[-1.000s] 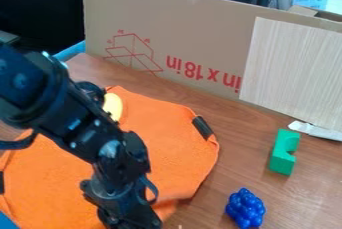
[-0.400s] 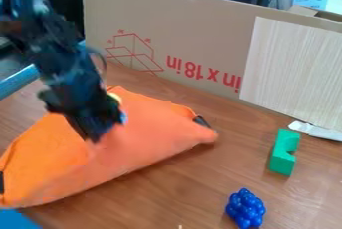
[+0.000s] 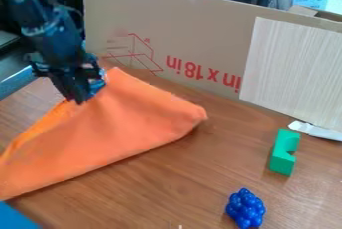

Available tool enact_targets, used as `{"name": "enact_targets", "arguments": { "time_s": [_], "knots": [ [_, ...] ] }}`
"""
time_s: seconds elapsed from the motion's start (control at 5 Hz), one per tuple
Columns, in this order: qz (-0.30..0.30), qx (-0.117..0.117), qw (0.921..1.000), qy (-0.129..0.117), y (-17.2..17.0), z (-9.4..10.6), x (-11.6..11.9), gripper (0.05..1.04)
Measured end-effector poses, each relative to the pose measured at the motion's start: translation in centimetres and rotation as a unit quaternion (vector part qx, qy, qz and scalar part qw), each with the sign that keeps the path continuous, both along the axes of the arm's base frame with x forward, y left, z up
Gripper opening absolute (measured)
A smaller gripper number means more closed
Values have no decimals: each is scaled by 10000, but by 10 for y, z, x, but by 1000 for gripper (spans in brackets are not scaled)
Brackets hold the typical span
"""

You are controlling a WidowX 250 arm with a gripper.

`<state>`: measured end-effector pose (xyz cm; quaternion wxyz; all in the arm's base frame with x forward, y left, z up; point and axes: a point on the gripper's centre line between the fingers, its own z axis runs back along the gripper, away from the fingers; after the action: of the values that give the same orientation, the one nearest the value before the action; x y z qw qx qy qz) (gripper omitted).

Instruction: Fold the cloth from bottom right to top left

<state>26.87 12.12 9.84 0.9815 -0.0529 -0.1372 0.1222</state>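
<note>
Cloth lies doubled over on the table, at left in the camera view, its upper layer clamped in the gripper. Material is probably light, limp and unbreakable, but prone to wrinkling. Recommended hold: leading corner, upper layer only.

1 cloth, 1 green block, 1 blue cluster, seemingly 1 white scrap

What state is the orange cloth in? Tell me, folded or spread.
Folded: the cloth lies doubled over, its near edge one long slant.
</note>
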Motion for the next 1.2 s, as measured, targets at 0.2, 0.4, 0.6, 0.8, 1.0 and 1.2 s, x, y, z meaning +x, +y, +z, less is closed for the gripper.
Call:
{"name": "enact_targets", "arguments": {
  "time_s": [0.2, 0.4, 0.6, 0.8, 1.0, 1.2],
  "knots": [
    [42, 169, 9993, 327, 29, -5, 16, 53],
    [-146, 326, 9977, 581, 50, -13, 28, 53],
    [-124, 353, 9969, 693, 71, -26, 47, 53],
    [59, 357, 9966, 738, 87, -35, 63, 53],
    [158, 411, 9970, 644, 99, -33, 81, 74],
    [278, 445, 9970, 560, 109, -28, 84, 219]
  ]
}}
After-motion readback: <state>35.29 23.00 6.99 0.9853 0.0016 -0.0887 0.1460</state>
